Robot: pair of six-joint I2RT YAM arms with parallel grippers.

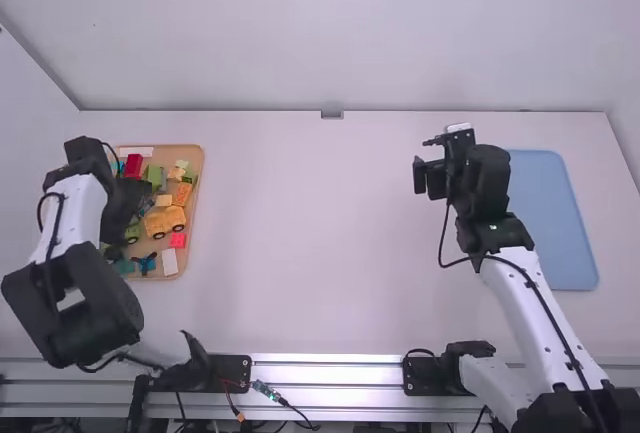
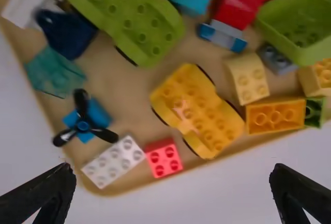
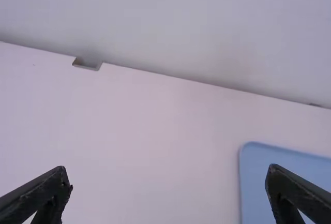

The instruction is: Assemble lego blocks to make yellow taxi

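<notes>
A red brick point(image 2: 164, 158) (snug neighbour) sits beside the yellow car base point(image 2: 199, 111).

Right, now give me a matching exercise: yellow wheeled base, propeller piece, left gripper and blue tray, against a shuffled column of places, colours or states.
1. Yellow wheeled base
2. Propeller piece
3. Left gripper
4. Blue tray

A. Fingers open, above the tan tray
B. Far right side of the table
C. Lying nearest the green wheeled base, small red block beside it
D. Black blades on blue

Pairs: 1-C, 2-D, 3-A, 4-B
</notes>
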